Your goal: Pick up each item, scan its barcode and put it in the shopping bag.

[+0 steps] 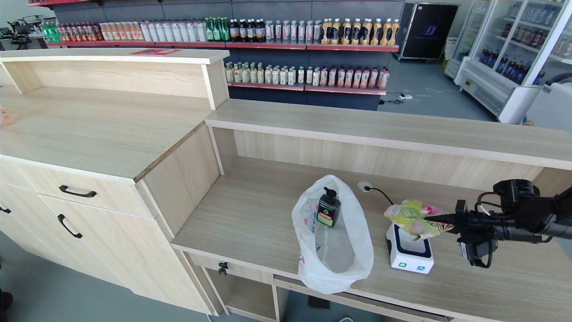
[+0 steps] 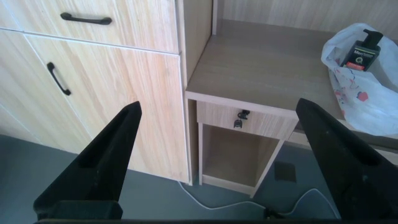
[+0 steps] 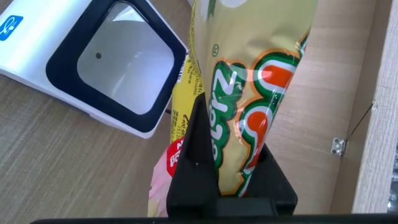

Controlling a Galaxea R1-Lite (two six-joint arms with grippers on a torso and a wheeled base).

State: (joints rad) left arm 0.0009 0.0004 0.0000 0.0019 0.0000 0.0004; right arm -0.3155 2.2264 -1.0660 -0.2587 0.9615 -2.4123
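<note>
2 jaws of the right gripper (image 3: 233, 162) are seen pressed onto the lower end of 1 yellow-green snack packet (image 3: 261, 74), which is pinched between them and held out level with its printed side turned up. The packet is kept in the air just above the slanted glass window of 1 white scanner (image 3: 118, 62), apart from it; this hold is judged to be meant for presenting the barcode to the window, though the barcode itself cannot be made out. In the head view the right gripper (image 1: 440, 219) and snack packet (image 1: 413, 217) are placed over the scanner (image 1: 409, 255), whose cable (image 1: 380, 192) is led away across the counter (image 1: 250, 214). Just beside the scanner, 1 white shopping bag (image 1: 339, 255) is laid with its mouth open towards the packet, so that a short carry would be enough; 1 black pump bottle (image 1: 328, 210) is already stood inside it. Scanning is therefore judged to be the step in hand for the 2nd item. The left gripper (image 2: 217, 107) is held with its jaws spread wide and nothing between them, off the counter's front, well apart from the shopping bag (image 2: 367, 99) and pump bottle (image 2: 362, 53).
</note>
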